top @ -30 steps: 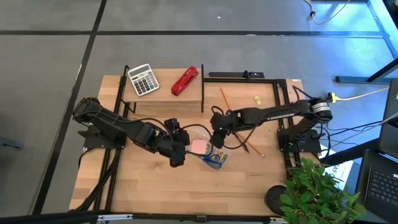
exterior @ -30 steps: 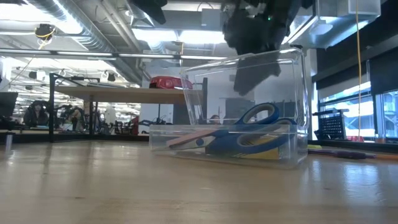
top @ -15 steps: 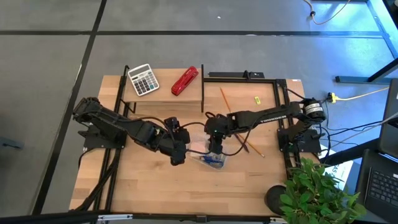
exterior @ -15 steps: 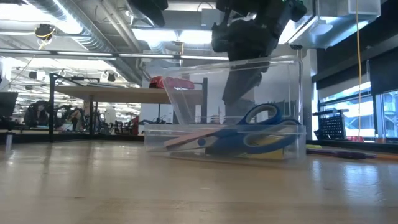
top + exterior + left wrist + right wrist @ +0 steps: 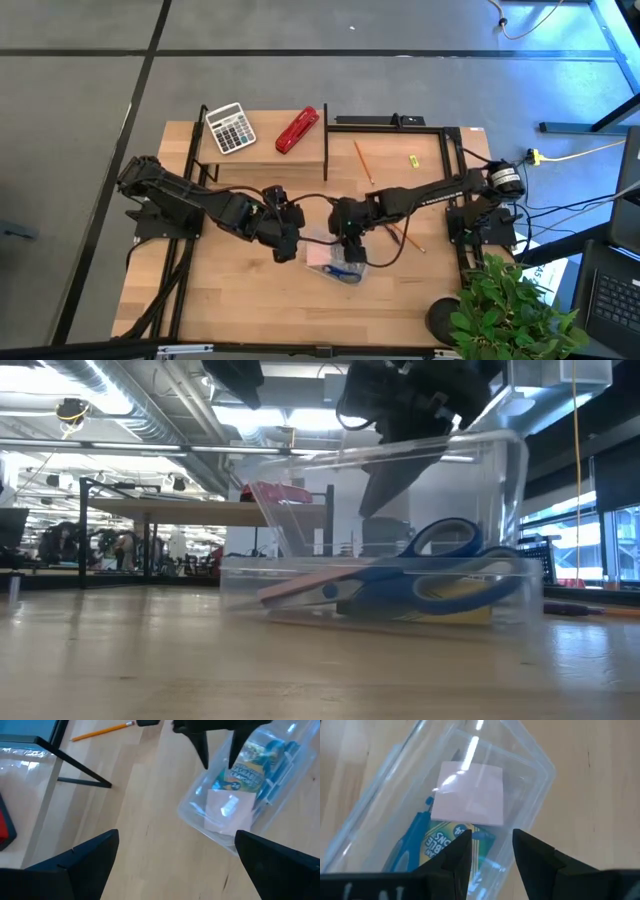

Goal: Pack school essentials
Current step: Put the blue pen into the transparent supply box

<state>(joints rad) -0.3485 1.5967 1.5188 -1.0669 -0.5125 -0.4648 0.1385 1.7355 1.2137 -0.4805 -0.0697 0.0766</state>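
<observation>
A clear plastic box sits on its base on the table. Inside lie a pink sticky-note pad, blue-handled scissors and a yellow-green printed pack. My right gripper stands over the box's far side, part open. My left gripper hovers open just left of the box, touching nothing. An orange pencil and a small yellow piece lie toward the far edge. A second orange pencil and a dark pen lie right of the box. My right gripper is not pinching the rim of the box's far long wall. The fingers come from above, pointing down. The box stays upright with its base on the table.
A white-grey calculator and a red stapler sit on a raised shelf at the far left. A black frame runs along the far edge. A potted plant stands at the near right corner. Bare wood lies toward the near edge.
My right gripper has moved toward the table's near edge and come down onto the box's far wall. The box has slid with it toward the near edge, turning slightly, with its contents still inside.
</observation>
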